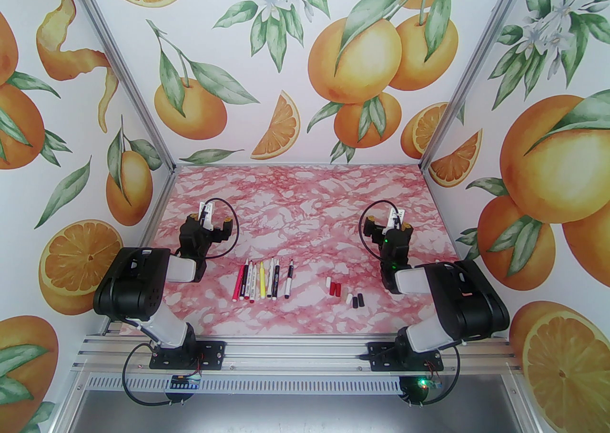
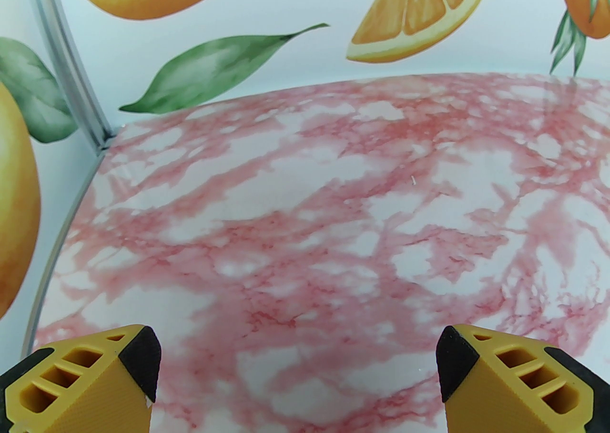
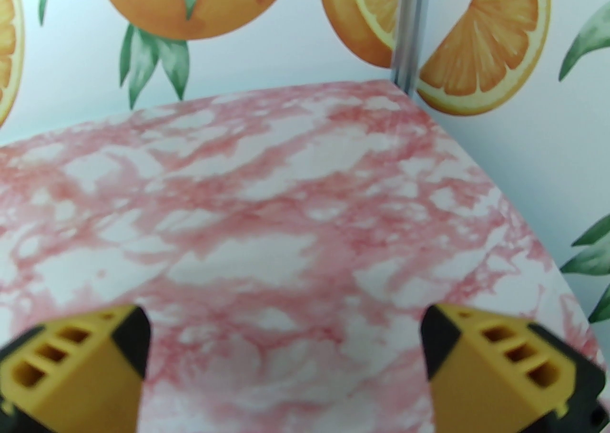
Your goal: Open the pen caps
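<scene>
Several pens [image 1: 262,281] lie side by side in a row at the near middle of the pink marbled table [image 1: 305,202]. Most have white barrels; one is pink and one neon yellow. Several pen caps [image 1: 335,288] in red, white and black lie loose on the table to the right of the row, apart from the pens. My left gripper [image 1: 210,220] [image 2: 299,364] hovers open, left of and beyond the pens, with nothing between its fingers. My right gripper [image 1: 387,223] [image 3: 286,345] is open and empty too, beyond the caps on the right.
Orange-patterned walls close the table in at the back and on both sides, with metal posts [image 1: 443,121] in the far corners. Both wrist views look across bare marbled surface toward the back wall. A metal rail [image 1: 295,355] runs along the near edge.
</scene>
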`<action>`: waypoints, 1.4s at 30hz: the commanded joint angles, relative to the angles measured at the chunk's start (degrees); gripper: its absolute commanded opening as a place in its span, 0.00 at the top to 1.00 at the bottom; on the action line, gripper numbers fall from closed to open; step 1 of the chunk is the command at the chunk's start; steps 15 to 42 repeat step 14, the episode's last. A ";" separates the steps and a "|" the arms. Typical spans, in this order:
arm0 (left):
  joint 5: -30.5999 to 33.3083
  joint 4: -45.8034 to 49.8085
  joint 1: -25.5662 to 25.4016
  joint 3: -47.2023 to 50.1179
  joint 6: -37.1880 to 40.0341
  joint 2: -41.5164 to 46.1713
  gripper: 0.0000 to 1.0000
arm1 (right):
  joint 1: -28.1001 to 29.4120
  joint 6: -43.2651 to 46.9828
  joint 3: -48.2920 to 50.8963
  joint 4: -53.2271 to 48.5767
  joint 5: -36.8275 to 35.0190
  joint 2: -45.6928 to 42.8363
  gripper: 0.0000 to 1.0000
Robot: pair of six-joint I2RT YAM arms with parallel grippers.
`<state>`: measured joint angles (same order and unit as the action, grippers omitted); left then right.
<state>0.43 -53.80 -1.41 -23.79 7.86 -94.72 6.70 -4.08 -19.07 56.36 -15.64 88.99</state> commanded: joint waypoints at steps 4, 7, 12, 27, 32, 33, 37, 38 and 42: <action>-0.88 -0.43 0.05 -0.88 -0.39 0.59 0.00 | -1.02 0.05 -2.02 -1.81 3.18 0.16 0.00; -0.95 -0.43 0.09 -0.99 -0.29 0.50 0.00 | -0.99 0.12 -2.04 -1.81 3.25 0.15 0.00; -0.91 -0.08 -0.04 -1.26 -0.21 0.40 0.00 | -1.07 0.12 -2.11 -2.14 3.32 0.04 0.00; -0.96 -0.23 0.00 -1.08 -0.23 0.54 0.00 | -1.01 0.12 -2.12 -2.13 3.27 0.04 0.00; -0.96 -0.23 0.00 -1.08 -0.23 0.54 0.00 | -1.01 0.12 -2.12 -2.13 3.27 0.04 0.00; -0.96 -0.23 0.00 -1.08 -0.23 0.54 0.00 | -1.01 0.12 -2.12 -2.13 3.27 0.04 0.00; -0.96 -0.23 0.00 -1.08 -0.23 0.54 0.00 | -1.01 0.12 -2.12 -2.13 3.27 0.04 0.00; -0.96 -0.23 0.00 -1.08 -0.23 0.54 0.00 | -1.01 0.12 -2.12 -2.13 3.27 0.04 0.00; -0.96 -0.23 0.00 -1.08 -0.23 0.54 0.00 | -1.01 0.12 -2.12 -2.13 3.27 0.04 0.00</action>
